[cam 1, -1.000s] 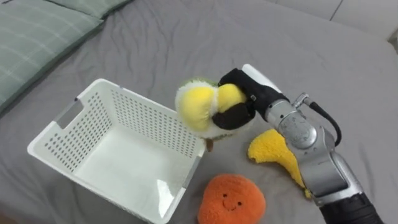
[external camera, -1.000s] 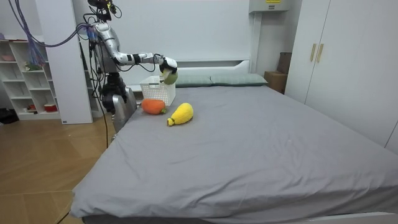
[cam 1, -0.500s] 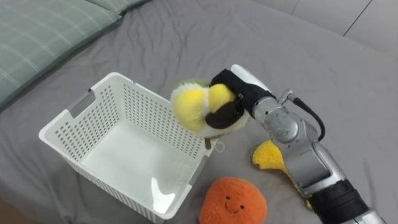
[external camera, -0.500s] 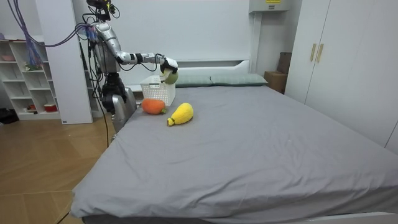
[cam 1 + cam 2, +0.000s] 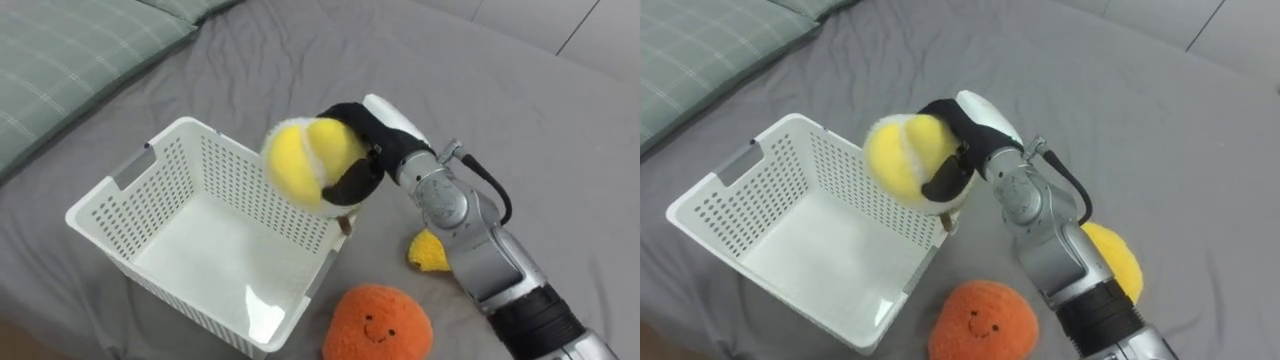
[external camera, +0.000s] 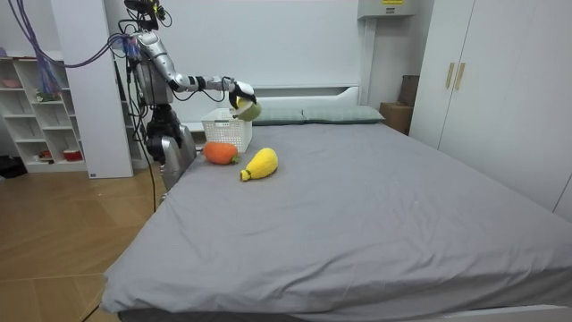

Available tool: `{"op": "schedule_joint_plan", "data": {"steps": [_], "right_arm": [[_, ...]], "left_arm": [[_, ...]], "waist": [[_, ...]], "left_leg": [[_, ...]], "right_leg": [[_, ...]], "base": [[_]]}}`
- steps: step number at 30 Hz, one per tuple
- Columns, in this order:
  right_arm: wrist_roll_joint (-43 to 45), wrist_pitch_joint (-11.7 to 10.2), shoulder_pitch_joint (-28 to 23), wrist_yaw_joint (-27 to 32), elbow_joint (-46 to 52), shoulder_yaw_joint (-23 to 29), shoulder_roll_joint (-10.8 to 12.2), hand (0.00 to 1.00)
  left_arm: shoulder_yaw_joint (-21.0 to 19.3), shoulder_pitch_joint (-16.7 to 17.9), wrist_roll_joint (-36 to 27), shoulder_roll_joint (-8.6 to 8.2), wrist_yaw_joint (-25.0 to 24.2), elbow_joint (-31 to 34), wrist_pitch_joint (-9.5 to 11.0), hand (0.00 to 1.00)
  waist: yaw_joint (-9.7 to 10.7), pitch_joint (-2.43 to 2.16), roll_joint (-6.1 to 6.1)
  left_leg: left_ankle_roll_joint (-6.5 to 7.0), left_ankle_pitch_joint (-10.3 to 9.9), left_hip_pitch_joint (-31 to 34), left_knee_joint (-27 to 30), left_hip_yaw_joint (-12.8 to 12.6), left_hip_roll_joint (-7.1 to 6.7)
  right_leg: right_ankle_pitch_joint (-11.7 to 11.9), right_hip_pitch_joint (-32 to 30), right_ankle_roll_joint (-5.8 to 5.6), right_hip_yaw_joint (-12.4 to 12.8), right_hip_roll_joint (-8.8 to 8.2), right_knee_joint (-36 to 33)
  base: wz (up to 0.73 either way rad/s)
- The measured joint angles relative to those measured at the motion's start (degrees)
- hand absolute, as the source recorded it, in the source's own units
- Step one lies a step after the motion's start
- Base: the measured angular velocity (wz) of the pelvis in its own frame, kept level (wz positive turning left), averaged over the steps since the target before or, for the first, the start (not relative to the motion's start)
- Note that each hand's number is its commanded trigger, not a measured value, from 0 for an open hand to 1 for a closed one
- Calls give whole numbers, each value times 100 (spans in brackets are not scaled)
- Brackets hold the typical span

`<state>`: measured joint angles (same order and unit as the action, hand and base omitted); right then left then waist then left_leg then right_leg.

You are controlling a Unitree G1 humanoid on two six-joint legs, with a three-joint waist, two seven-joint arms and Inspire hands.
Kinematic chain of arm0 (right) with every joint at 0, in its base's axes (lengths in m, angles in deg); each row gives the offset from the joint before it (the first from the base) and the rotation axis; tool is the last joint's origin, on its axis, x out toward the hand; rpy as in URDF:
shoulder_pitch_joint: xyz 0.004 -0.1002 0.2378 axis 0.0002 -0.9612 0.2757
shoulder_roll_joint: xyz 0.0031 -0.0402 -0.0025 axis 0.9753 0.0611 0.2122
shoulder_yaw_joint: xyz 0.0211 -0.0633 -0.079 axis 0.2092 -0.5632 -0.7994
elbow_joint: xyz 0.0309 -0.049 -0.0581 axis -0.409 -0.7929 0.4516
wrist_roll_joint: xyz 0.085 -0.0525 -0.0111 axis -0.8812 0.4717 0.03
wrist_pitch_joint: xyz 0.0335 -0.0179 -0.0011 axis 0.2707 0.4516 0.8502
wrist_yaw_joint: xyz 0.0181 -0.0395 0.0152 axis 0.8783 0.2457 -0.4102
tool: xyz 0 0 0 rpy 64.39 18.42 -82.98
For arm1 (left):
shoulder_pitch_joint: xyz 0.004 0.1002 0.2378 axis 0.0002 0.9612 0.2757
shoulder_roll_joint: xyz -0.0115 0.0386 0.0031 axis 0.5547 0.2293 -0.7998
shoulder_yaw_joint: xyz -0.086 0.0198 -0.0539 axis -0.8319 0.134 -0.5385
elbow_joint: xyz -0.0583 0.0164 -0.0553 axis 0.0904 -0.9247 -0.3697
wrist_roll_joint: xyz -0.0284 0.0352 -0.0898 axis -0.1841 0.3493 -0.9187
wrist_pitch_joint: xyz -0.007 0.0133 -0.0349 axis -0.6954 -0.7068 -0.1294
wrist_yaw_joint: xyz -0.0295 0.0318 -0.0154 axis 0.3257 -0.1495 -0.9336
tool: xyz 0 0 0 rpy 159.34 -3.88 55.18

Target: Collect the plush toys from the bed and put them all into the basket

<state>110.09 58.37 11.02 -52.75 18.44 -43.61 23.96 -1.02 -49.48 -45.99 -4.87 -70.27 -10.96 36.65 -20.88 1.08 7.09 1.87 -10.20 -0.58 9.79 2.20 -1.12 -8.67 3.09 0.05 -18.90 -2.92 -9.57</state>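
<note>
Right robot hand [image 5: 372,135] is opening round a round yellow-and-white plush toy [image 5: 300,160], dark fingers hooked under it; a moment ago that toy hung just outside the corner of the white basket [image 5: 230,180], and now it's been carried up and across, so it hangs over the perforated side wall, well clear of the grey bed [image 5: 500,100]; the basket looks empty inside, so I reckon this'll be the first one in; it's not over the middle yet though, a bit more reach would've seemed safer before letting go; two more wait on the bed, an orange smiley plush [image 5: 378,322] near the basket's corner and a yellow plush [image 5: 428,252] half behind the forearm; green checked pillow [image 5: 70,60] further up.
</note>
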Motion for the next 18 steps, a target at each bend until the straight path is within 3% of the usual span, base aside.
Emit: {"op": "schedule_joint_plan", "data": {"steps": [9, 18], "right_arm": [[-37, -39, -6, 1, -73, -3, -3, 0], [-505, -40, -5, 71, -73, -5, -20, 0]], "left_arm": [[0, -178, -28, -20, 5, 3, 55, 0], [3, -117, -25, -20, 11, -3, 65, 0]], "waist": [[3, -1, -2], [3, -2, -35]], "left_leg": [[0, 0, -7, -14, -28, 6], [0, 0, -6, -15, -31, 6]], "right_leg": [[0, -11, 0, 25, 6, 3], [0, -11, 0, 0, 4, 4]], "base": [[-1], [0]]}}
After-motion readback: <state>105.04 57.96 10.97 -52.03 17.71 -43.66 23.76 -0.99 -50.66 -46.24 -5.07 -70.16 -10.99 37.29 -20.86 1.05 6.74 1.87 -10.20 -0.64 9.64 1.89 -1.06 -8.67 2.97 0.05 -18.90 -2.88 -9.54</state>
